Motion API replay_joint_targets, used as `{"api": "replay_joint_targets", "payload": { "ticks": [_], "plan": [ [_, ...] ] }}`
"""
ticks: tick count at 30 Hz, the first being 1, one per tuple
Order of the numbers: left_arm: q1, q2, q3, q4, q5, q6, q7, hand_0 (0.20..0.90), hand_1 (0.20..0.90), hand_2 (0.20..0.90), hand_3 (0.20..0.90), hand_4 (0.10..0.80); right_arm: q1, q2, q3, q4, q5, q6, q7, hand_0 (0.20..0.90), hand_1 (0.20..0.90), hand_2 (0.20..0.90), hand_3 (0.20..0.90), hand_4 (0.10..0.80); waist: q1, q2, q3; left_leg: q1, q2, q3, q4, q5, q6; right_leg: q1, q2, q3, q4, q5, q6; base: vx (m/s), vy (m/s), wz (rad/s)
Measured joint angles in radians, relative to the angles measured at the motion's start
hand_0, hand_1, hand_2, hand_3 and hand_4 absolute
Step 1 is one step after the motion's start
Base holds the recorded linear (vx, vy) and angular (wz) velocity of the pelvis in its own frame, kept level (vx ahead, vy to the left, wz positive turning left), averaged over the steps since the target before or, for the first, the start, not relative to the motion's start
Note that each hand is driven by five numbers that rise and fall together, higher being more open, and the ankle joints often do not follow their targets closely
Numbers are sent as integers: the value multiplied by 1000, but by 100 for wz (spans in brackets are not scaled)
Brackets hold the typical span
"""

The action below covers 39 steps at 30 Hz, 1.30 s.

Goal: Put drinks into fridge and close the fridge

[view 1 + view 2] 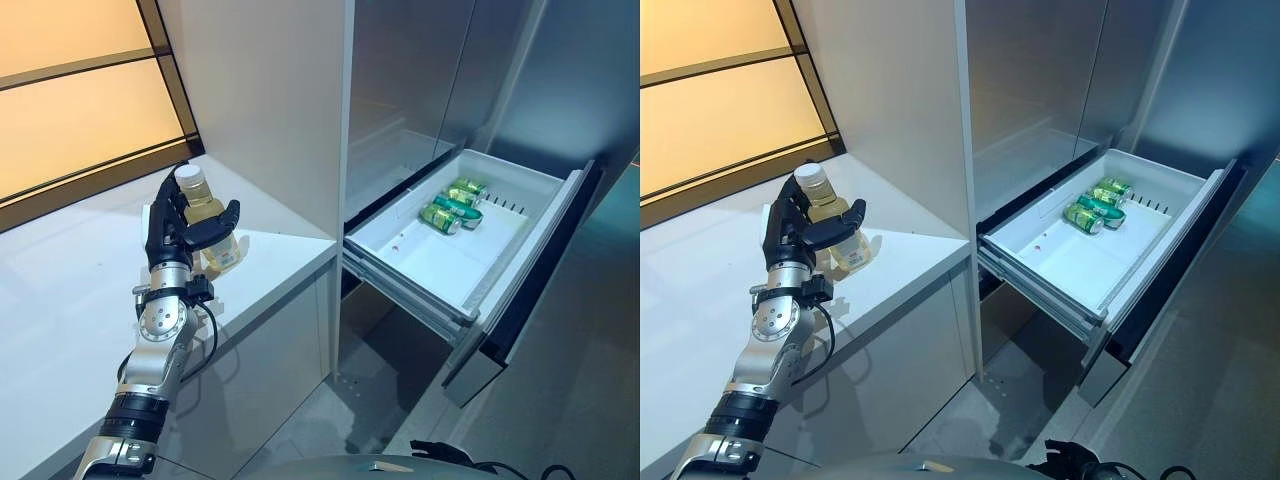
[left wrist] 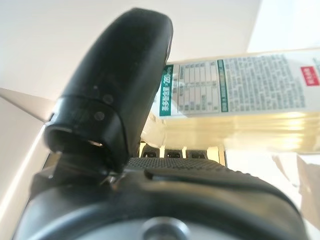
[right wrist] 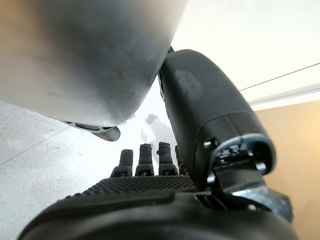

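A clear bottle (image 1: 203, 205) of yellow drink with a white cap stands upright on the white counter (image 1: 60, 290) near its front corner. My left hand (image 1: 165, 235) is open around it, with the fingers up behind it and the thumb (image 2: 120, 90) across its front; its label (image 2: 250, 85) shows close in the left wrist view. The fridge's white drawer (image 1: 440, 265) stands pulled out to the right, with green cans (image 1: 452, 205) lying at its back. My right hand (image 3: 150, 200) hangs idle with relaxed fingers above the grey floor.
A tall white panel (image 1: 260, 90) separates the counter from the steel fridge front (image 1: 420, 70). The drawer's dark front (image 1: 520, 300) juts out over the grey floor. An amber window (image 1: 70, 100) runs behind the counter.
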Motion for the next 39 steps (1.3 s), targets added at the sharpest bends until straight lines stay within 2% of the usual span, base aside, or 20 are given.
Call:
{"api": "replay_joint_targets", "payload": {
  "ticks": [10, 16, 20, 23, 26, 28, 30, 34, 39],
  "plan": [
    [-1, 1, -4, -5, 37, -18, 9, 300, 300, 300, 200, 100, 1, -1, 14, -6, 2, 2, -3, 900, 900, 900, 900, 800, -5, 1, -3, 6, 0, 4, 0, 3, 6, 3, 0, 5, 0, 0, 0, -7, -11, 0],
    [0, 1, -3, -4, 26, -21, -12, 300, 300, 300, 200, 100, 14, -2, 22, -64, 6, 69, -6, 900, 900, 900, 900, 800, -2, -8, -10, 6, 1, 5, 0, -2, -1, 2, 2, 9, 0, 0, 0, -21, -36, -1],
    [-1, -8, 11, -5, -175, -27, -106, 300, 300, 300, 200, 100, 21, -1, 27, -98, 8, 89, -4, 900, 900, 900, 900, 800, -3, -17, -12, -2, 1, 6, 0, -1, 0, -6, 2, 11, 0, 0, 0, -6, -8, 0],
    [3, -82, 24, -6, -456, -25, -207, 300, 300, 300, 200, 100, 46, -2, 30, -166, 51, 95, 0, 900, 900, 900, 900, 800, -2, -31, -2, -3, 1, 5, 0, 5, 3, -7, 2, 10, 0, 0, 0, 0, 0, 0],
    [5, -156, 31, -8, -659, -21, -288, 300, 300, 300, 200, 100, 59, 2, 23, -274, 106, 112, 11, 900, 900, 900, 900, 800, -16, -46, 16, -5, 1, 5, 0, 6, 1, -9, 2, 11, 0, 0, 0, 0, 0, 0],
    [8, -185, 31, -8, -763, -5, -356, 300, 300, 300, 200, 100, 53, 14, 3, -274, 122, 42, 39, 900, 900, 900, 900, 800, -23, -49, 22, -6, 1, 5, 0, 6, 1, -11, 2, 13, 0, 0, 0, 0, 0, 0],
    [8, -205, 30, -13, -828, 0, -391, 300, 300, 300, 200, 100, 50, 19, 16, -306, 128, 27, 40, 900, 900, 900, 900, 800, -32, -47, 25, -8, 1, 5, 0, 5, 1, -14, 2, 13, 0, 0, 0, 0, 0, 0],
    [8, -225, 17, -91, -1015, -1, -474, 300, 300, 300, 200, 100, 76, 25, 37, -627, 208, 74, 31, 900, 900, 900, 900, 800, -55, -38, 43, -18, 2, 7, 1, 8, -1, -26, 3, 13, 0, 0, 0, 0, 0, 0],
    [9, -241, 14, -192, -1123, -10, -556, 300, 300, 300, 200, 100, 79, 25, 49, -920, 219, 144, 40, 900, 900, 900, 900, 800, -65, -38, 53, -18, 1, 8, 2, 8, -1, -25, 3, 13, 0, 0, 0, -10, -8, 1]
  ]
}}
